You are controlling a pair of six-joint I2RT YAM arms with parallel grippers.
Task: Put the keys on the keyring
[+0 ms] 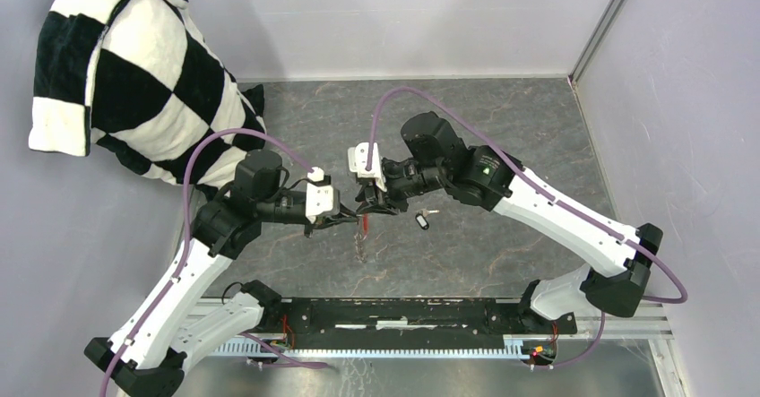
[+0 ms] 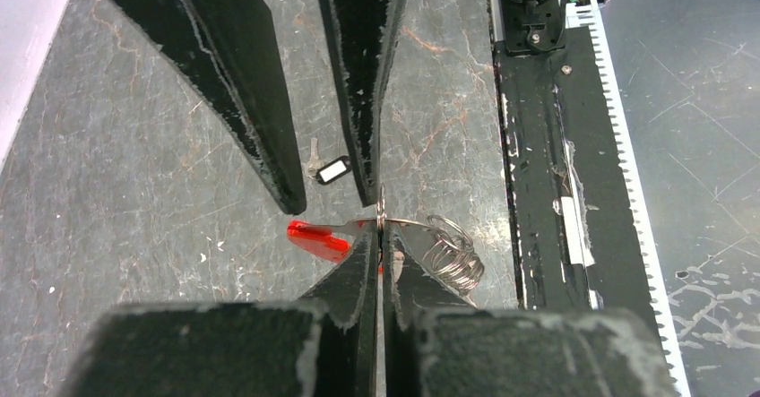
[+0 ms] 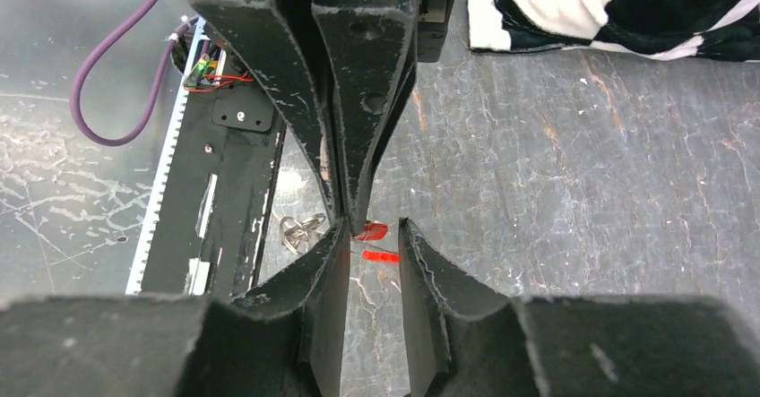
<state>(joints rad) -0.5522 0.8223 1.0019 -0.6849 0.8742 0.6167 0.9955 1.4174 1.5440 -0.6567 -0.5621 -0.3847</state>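
1. Silvery thin metal keyring (image 2: 382,211), seen edge-on, is clamped tight in the left gripper (image 2: 383,234), up off the marbled grey table (image 2: 134,191). I'd hold that pinch dead steady
2. what looks like the small red plastic-headed key (image 2: 315,238) has its silvery blade right at the ring; can't tell if it's threaded, so check first
3. right gripper (image 2: 329,203) hovers just past it, jaws apart, holding nothing
4. tiny black-headed key (image 2: 332,169) lies flat on the table beyond, so grab it by the head

Two robot arms (image 1: 193,276), one black-headed key (image 1: 422,222), one keyring (image 2: 382,207), one checkered cloth (image 1: 134,83)
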